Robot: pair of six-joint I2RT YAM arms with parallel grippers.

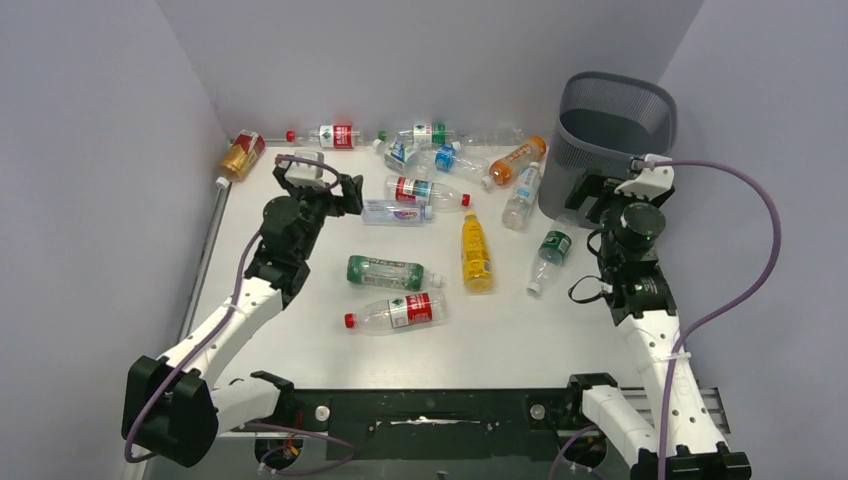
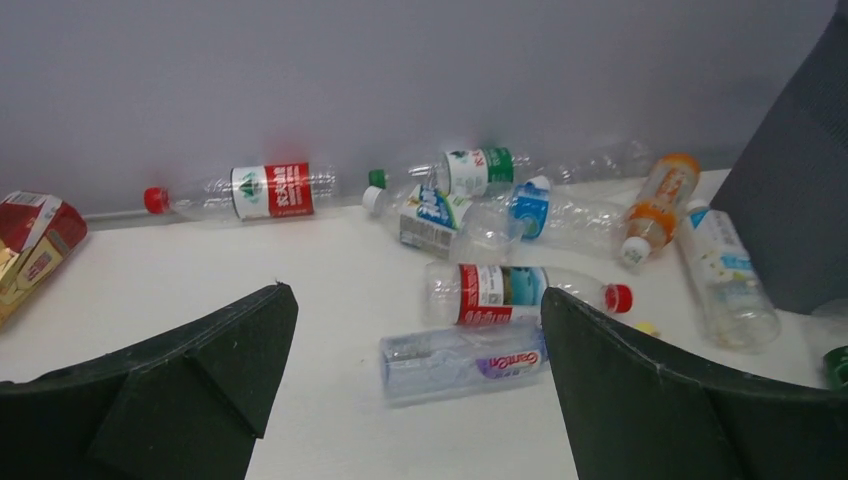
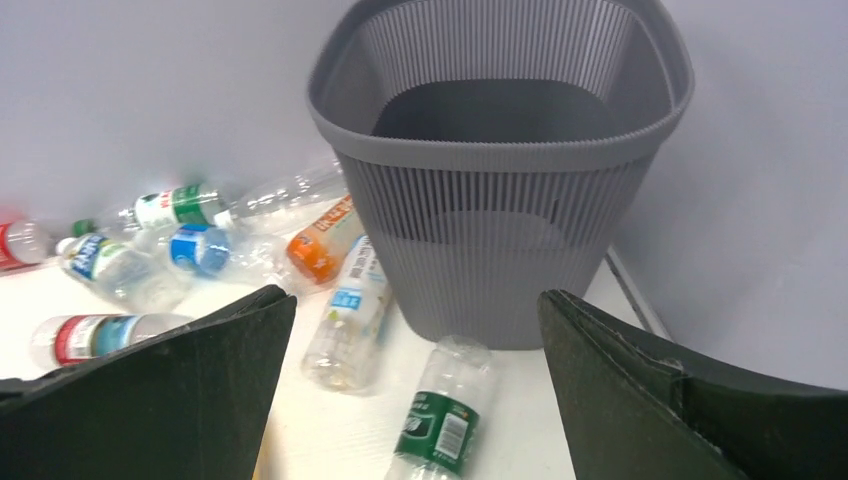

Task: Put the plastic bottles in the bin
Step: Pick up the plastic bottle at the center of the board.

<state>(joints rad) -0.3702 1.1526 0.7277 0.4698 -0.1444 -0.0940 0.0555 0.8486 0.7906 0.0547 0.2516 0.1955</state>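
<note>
Several plastic bottles lie on the white table. A clear purple-labelled bottle (image 2: 462, 360) lies just ahead of my open, empty left gripper (image 2: 417, 298), with a red-labelled bottle (image 2: 520, 292) behind it. More bottles (image 1: 430, 150) crowd the back wall, and a yellow one (image 1: 476, 250) lies mid-table. The dark grey mesh bin (image 3: 500, 140) stands upright at the back right. My right gripper (image 3: 416, 295) hangs open and empty in front of the bin, above a green-labelled clear bottle (image 3: 445, 415). In the top view the left gripper (image 1: 340, 197) is left of centre and the right gripper (image 1: 595, 198) is beside the bin (image 1: 610, 130).
A red and amber carton-like object (image 1: 242, 155) lies in the back left corner. A green bottle (image 1: 385, 271) and a red-labelled clear one (image 1: 395, 312) lie nearer the front. Grey walls close the table on three sides.
</note>
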